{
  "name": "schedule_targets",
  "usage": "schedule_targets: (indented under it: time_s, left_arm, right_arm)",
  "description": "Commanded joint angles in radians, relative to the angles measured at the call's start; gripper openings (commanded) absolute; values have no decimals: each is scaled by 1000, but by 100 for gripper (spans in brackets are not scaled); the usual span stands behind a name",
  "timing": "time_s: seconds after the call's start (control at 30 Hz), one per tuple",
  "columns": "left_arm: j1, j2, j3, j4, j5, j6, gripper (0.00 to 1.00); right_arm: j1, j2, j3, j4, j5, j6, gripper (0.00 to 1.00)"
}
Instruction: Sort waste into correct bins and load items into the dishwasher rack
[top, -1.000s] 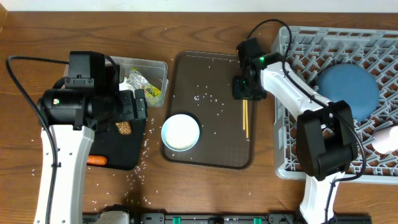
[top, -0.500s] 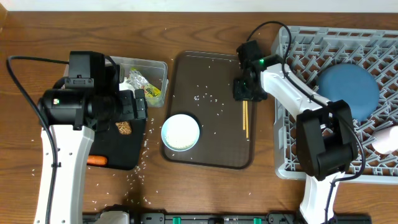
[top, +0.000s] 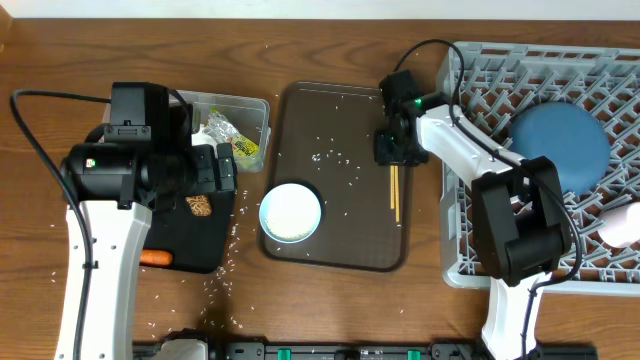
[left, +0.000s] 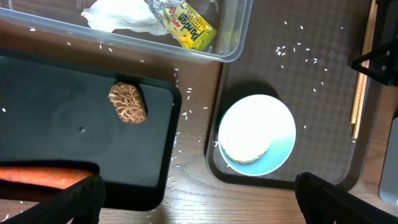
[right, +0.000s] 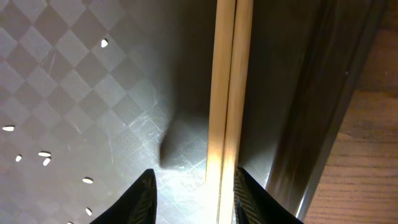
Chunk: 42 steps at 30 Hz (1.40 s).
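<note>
Pegs are sticking up from the big square grey plastic rack (top: 600, 75) on the right. Next to it the dark-brown serving tray (top: 340, 130) is lying flat. The left gripper (left: 208, 199) is hanging wide apart above the shallow black rectangular tray (left: 62, 124). The right gripper (right: 196, 196) is pointing straight down, fingers spread around the thin wooden chopsticks (right: 229, 74) lying on the serving tray, not squeezing them.

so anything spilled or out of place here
Yes: loose white rice grains are scattered across the dark-brown serving tray and spill onto the bare table between it and the black tray. Nothing else looks amiss.
</note>
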Motion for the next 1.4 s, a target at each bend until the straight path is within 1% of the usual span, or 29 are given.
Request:
schedule_targets:
  time_s: [0.0,0.1,0.33,0.5,0.7,0.8,0.97,1.17,1.37]
  left_arm:
    - [5,1,13,-3,-13,-5,98]
    - [5,1,13,-3,-13,-5,98]
    - [5,1,13,-3,-13,-5,98]
    - [5,1,13,-3,-13,-5,98]
    - [5,1,13,-3,-13,-5,98]
    - [5,1,13,-3,-13,-5,98]
    - [5,1,13,-3,-13,-5,98]
    - [5,1,13,-3,-13,-5,98]
    - [5,1,13,-3,-13,-5,98]
  right_arm:
    - [29,15,-15,3,-13,-19,32]
    - [31,15,-16,13,-68,-89,33]
    - [31,15,-16,14,-67,-108,33]
    - [31,11,-14,9,-71,-120,30]
    - [34,-58,-11,-2,-124,-190,30]
    - [42,-70,-12,-7,-122,-217,31]
    - [48,-45,-16,-3,-111,-238,33]
    - [48,-9,-18,-3,-48,-238,34]
    - [48,26,-20,1,-38,-238,33]
